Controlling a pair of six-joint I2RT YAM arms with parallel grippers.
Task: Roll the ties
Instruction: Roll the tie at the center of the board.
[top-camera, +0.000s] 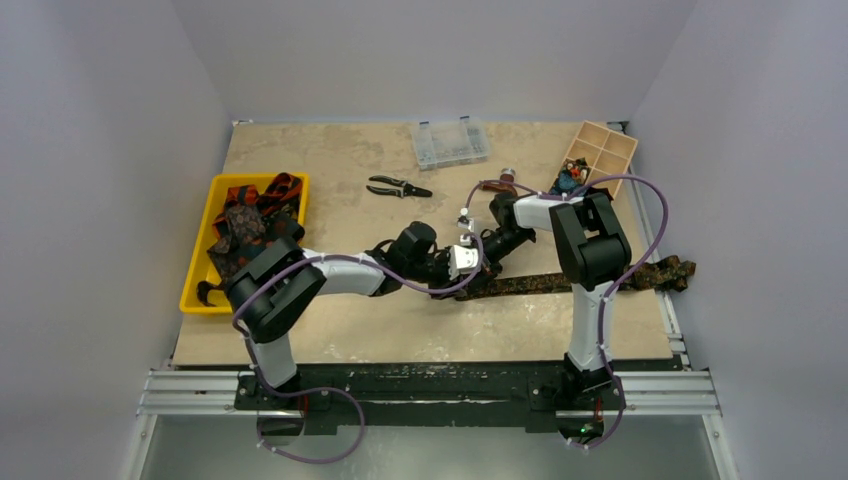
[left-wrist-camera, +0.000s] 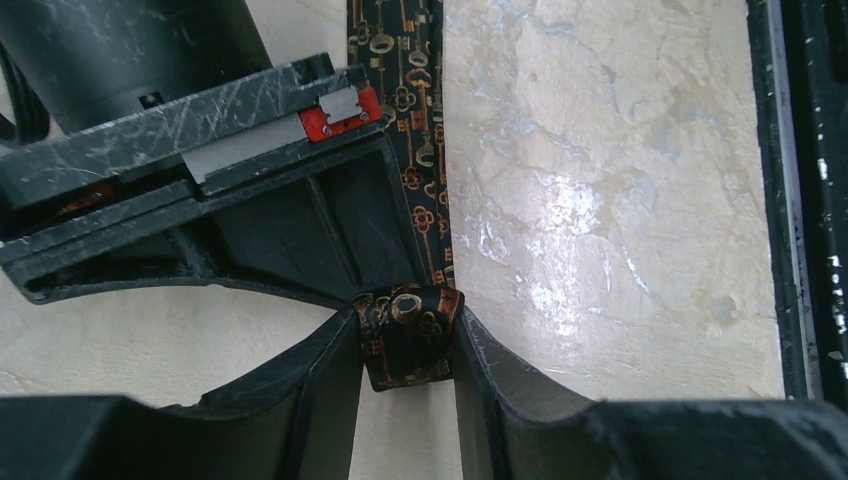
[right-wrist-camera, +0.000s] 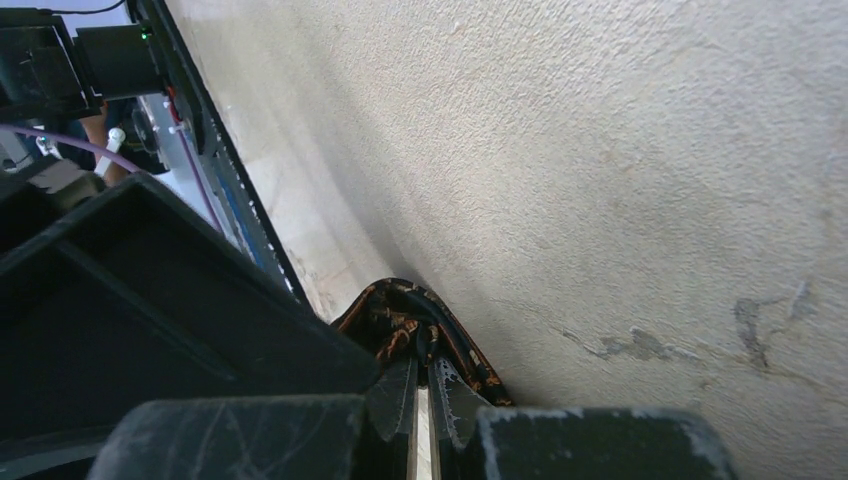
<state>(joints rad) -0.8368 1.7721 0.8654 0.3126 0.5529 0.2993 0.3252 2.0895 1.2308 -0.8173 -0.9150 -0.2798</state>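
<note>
The worktop (top-camera: 400, 335) carries everything. Against its left edge sits a yellow bin (top-camera: 192, 290) holding a heap of ties (top-camera: 250, 215). They are tangled and none looks rolled, so I judge that most of the job lies ahead. Toward the far right corner stands a wooden tray (top-camera: 610, 150). A dark bundle in its near-left compartment may be a finished roll, but it is too small to tell.

One tie (top-camera: 535, 284), dark with an orange key pattern, lies stretched flat along the near right part of the worktop. Its wide end hangs over the right edge. Both arms reach to its narrow end, near the middle of the worktop.

The left claw (left-wrist-camera: 408, 350) has its fingers to either side of a small folded-over tip of the cloth but is not yet clamped on it. The right claw (right-wrist-camera: 422, 388) has its fingers together. The tie bunches right at their tips and appears to be pinched between them.

As I read it, the roll on this tie has barely begun. Only the first fold is formed, and nearly the whole length lies flat, waiting to be wound.
</note>
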